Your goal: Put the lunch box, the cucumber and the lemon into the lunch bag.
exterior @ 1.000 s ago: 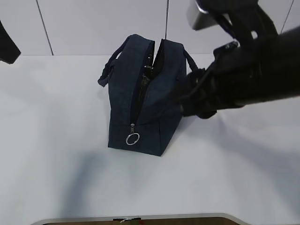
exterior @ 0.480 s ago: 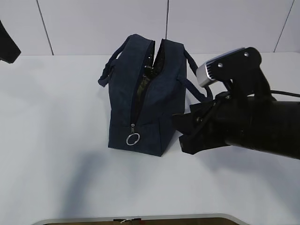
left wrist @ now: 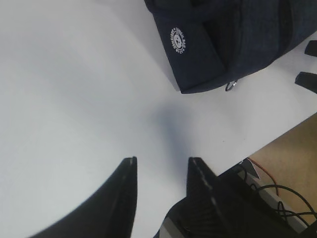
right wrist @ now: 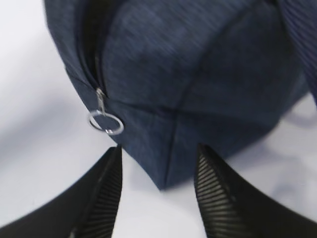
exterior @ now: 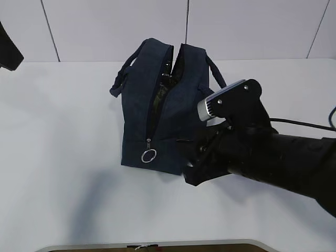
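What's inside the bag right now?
The bag is unzipped, but only dark shapes and a glint of lining show through the slit. Lunch box, cucumber and lemon cannot be made out; fabric hides the rest.

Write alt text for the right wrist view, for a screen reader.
An open gripper with two black ribbed fingers points at the bottom corner of a dark navy lunch bag standing on a white table. A metal ring pull hangs at the low end of the bag's zipper, just above the left-hand finger.
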